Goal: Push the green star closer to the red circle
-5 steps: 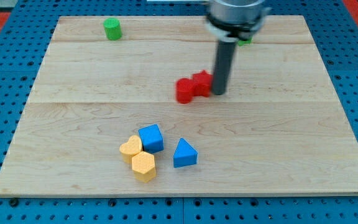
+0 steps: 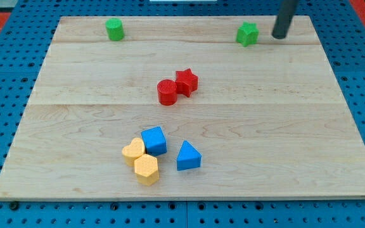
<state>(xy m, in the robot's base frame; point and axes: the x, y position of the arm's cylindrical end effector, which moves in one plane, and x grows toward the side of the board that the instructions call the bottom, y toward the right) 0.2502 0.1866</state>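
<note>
Tip staged at upper right, beside the green star; push not yet begun.

My tip (image 2: 278, 36) sits near the desk's (image 2: 334, 126) top edge, just right of the green star (image 2: 248, 33) and apart from it. The red circle (image 2: 167, 92) lies at centre frame, touching the red star (image 2: 186, 82) on its upper right. I judge the best push starts from the green star's upper-right side and drives down-left, slowly, stopping before the red star is shunted. The end effector is a plain rod, so it grasps nothing. The rod's upper part is cut off by the frame's top edge; whether the tip touches the desk I cannot tell.
</note>
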